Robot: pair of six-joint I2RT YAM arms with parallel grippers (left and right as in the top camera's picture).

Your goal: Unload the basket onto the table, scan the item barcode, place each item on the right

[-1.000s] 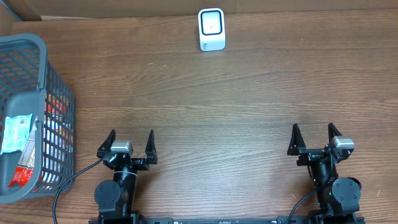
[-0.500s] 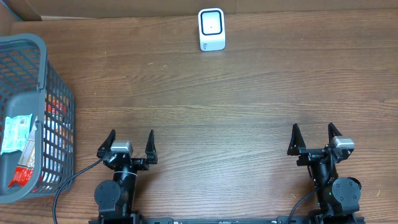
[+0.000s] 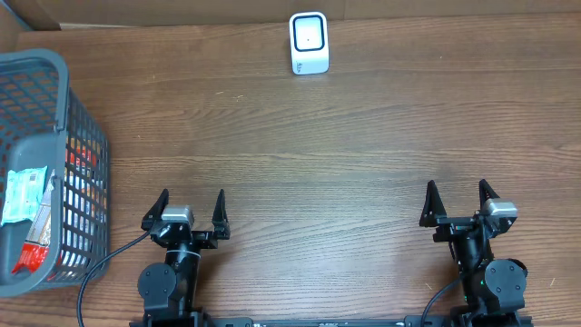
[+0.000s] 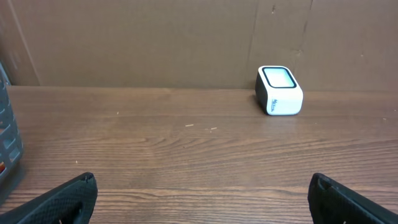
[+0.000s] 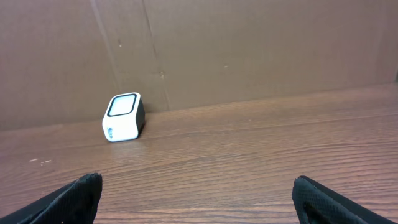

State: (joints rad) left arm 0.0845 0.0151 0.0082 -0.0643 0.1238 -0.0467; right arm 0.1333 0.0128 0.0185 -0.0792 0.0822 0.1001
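Far left there's a grey plastic basket [image 3: 36,62] with open lattice walls and a thick smooth rim. Inside it lies a packet [image 3: 23,195], flat and crinkly, white and pale blue. Its long axis runs roughly from the near edge of the desk toward the far edge, tilted just a little. The print on it is too small to read and I can't spot a barcode. A red pack [image 3: 32,256] sits just beside it on the near side, partly tucked under it, and more red shows through the mesh.

The left hand [image 3: 192,204] hovers over the near part of the desk [image 3: 318,154], its black pointed fingers [image 4: 62,199] wide apart with nothing between them. The desk is dark brown wood with a clear grain running left to right.

The scanner [image 3: 309,43] stands at the far edge, about the middle, well apart from everything else. It's a small white box with rounded corners and a dark-rimmed glassy window on top. The window faces up, and the side with small blue lettering faces the arms. In the left wrist view it sits right of centre [image 4: 280,90], in the right wrist view left of centre [image 5: 123,117]. Plain brown cardboard [image 4: 155,43] stands behind it.

The right hand [image 3: 457,195] is also near the front edge, fingers [image 5: 329,199] spread wide and holding nothing.
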